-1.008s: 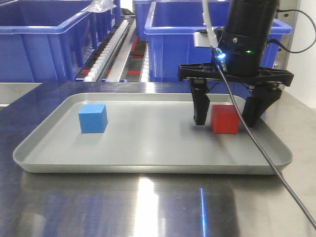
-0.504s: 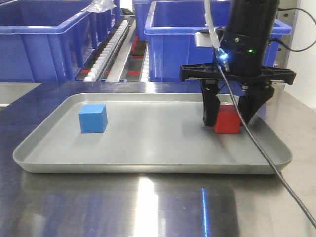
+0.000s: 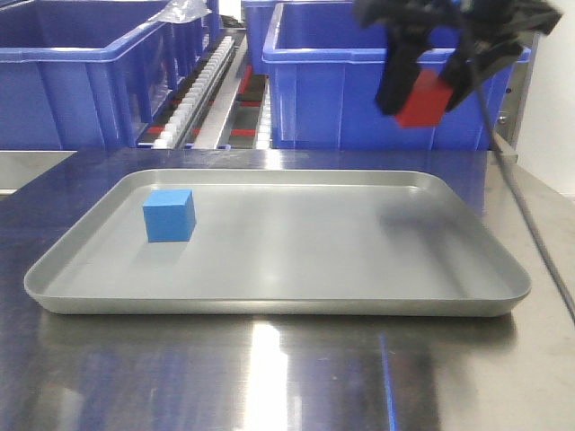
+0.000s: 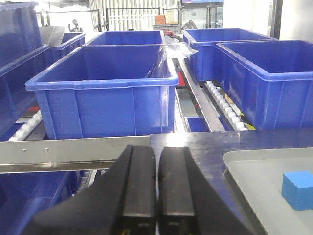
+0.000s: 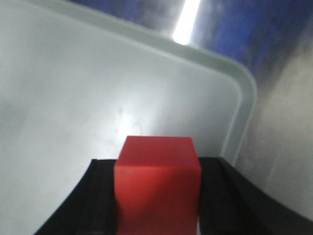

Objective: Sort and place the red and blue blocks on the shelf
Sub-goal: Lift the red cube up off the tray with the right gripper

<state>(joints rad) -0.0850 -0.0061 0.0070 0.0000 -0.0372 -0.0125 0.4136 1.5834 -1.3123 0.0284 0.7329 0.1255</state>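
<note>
The right hand is pinching the red block between its two black fingers and holding it in the air, well above the right end of the grey tray and in front of the dark-blue bins. In the right wrist view the block is sitting squarely between the fingers, with the tray's rounded corner showing below. The blue block is resting flat on the left part of the tray, which is lying on the steel surface. The left hand is pointing at the front rail of the shelf, its fingers pressed together with nothing between them; white roller tracks are running back between the bins
</note>
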